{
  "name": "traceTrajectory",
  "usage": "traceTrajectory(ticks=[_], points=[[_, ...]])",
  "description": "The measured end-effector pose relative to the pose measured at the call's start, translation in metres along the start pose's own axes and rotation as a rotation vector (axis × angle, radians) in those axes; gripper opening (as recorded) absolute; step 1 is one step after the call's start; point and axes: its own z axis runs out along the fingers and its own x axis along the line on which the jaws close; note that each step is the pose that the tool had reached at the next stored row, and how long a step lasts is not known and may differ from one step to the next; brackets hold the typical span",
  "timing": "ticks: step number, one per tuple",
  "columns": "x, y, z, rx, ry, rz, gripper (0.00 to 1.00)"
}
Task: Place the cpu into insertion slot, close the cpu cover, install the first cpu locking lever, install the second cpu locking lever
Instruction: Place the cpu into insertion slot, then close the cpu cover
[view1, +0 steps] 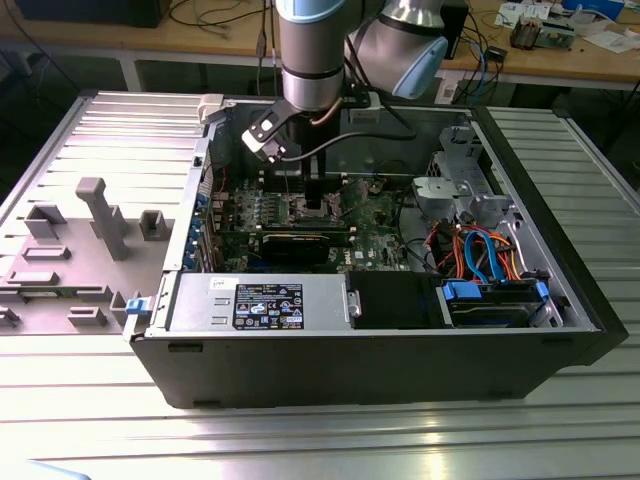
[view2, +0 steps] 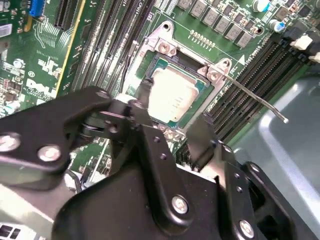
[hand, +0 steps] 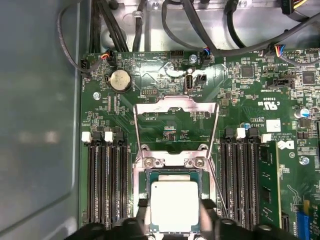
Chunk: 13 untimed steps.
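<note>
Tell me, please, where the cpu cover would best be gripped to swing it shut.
Likely its free end bar. The cpu cover stands swung open, hinged at the rim of the insertion slot, so that thin bar, farthest from the hinge, is exposed. Come from the side away from the slot.

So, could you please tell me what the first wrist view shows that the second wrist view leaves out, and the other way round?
First wrist view: the cpu cover is swung open, clear of the insertion slot, with a round coin battery on the board beyond it. Second wrist view: the black linkage of the claw with its screws, and a thin locking lever running out from the socket corner to its bent tip. Both: the cpu sits in the slot, with the claw straddling it.
</note>
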Motion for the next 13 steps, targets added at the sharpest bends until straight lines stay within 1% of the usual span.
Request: traceTrajectory(ticks=[1,5,13], points=[[0.0,0.0,0.0,0.0001,0.0002,0.0,0.35],[0.0,0.0,0.0,0.0002,0.0001,0.0,0.11],[0.0,0.0001,-0.0001,0.0006,0.0,0.0,0.11]])
